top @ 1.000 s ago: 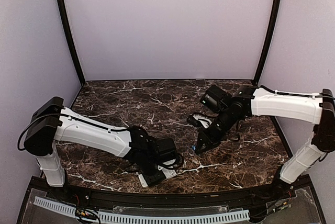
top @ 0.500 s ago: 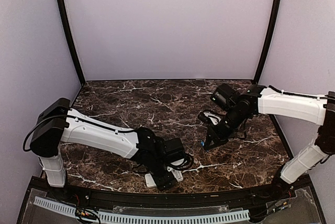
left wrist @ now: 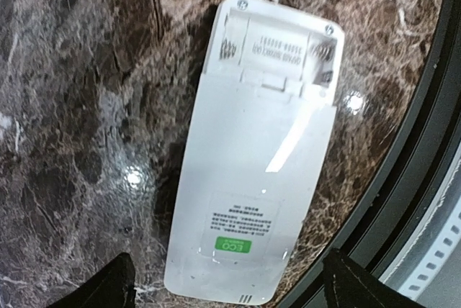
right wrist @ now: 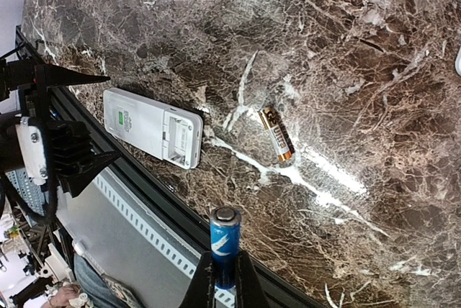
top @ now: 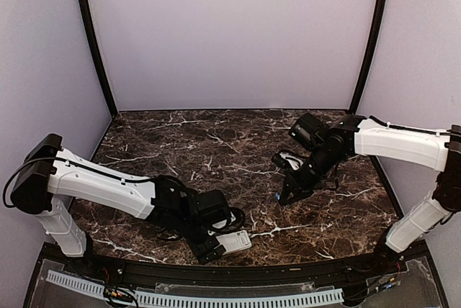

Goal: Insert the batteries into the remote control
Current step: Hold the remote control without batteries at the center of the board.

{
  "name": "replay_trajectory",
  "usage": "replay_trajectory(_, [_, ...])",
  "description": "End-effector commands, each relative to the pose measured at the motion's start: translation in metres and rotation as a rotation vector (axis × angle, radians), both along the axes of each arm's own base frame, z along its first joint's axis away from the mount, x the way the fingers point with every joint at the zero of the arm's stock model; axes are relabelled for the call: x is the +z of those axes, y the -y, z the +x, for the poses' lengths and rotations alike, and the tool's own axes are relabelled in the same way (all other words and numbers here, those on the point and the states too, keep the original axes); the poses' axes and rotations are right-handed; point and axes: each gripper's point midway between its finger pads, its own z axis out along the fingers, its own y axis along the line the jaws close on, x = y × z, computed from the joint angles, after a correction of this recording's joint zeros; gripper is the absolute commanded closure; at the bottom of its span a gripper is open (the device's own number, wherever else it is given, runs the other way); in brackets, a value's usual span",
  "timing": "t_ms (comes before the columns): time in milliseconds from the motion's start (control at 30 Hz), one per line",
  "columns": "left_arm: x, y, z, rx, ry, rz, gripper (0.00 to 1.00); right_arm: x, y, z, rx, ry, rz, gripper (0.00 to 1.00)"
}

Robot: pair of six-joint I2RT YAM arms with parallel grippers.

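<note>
The remote control (left wrist: 252,171) lies back up on the marble near the table's front edge, its battery bay (left wrist: 277,52) open and empty. It also shows in the top view (top: 236,240) and the right wrist view (right wrist: 153,127). My left gripper (left wrist: 227,290) is open, its jaws wide on either side of the remote's near end, not touching it. My right gripper (right wrist: 224,279) is shut on a blue battery (right wrist: 224,243), held upright above the table, right of the remote (top: 282,197). A second battery (right wrist: 277,133), dark with a copper end, lies on the marble.
The black front rail (left wrist: 425,142) runs close beside the remote. A small white piece (top: 287,158) lies by the right arm, partly hidden. The left gripper (right wrist: 50,135) shows beside the remote in the right wrist view.
The left gripper has opened wider at the near end of the remote, which now lies partly uncovered by the front edge. The right gripper moved the blue battery slightly right, then held still.
</note>
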Motion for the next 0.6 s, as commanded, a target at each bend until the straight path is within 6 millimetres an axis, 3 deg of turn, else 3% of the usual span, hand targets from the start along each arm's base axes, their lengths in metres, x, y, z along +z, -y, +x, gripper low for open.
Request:
replay_trajectory(0, [-0.023, -0.026, -0.017, -0.007, -0.069, 0.119, 0.11, 0.001, -0.001, 0.001, 0.024, 0.007, 0.000, 1.00])
replay_trajectory(133, [-0.028, -0.030, -0.026, -0.014, -0.100, 0.121, 0.12, -0.004, -0.003, 0.002, 0.033, 0.001, 0.002, 1.00])
replay_trajectory(267, [-0.032, -0.035, -0.021, -0.009, -0.065, 0.130, 0.17, -0.010, -0.007, 0.001, 0.043, -0.020, 0.008, 1.00])
replay_trajectory(400, [-0.027, -0.027, -0.017, -0.015, -0.039, 0.082, 0.46, -0.012, -0.007, -0.004, 0.051, -0.048, 0.014, 1.00])
replay_trajectory(467, [-0.024, -0.018, -0.014, -0.027, -0.022, 0.047, 0.55, -0.014, -0.005, -0.008, 0.054, -0.065, 0.012, 1.00])
replay_trajectory(567, [-0.014, 0.003, -0.013, -0.063, -0.012, -0.018, 0.59, -0.018, -0.004, -0.016, 0.056, -0.106, 0.013, 1.00])
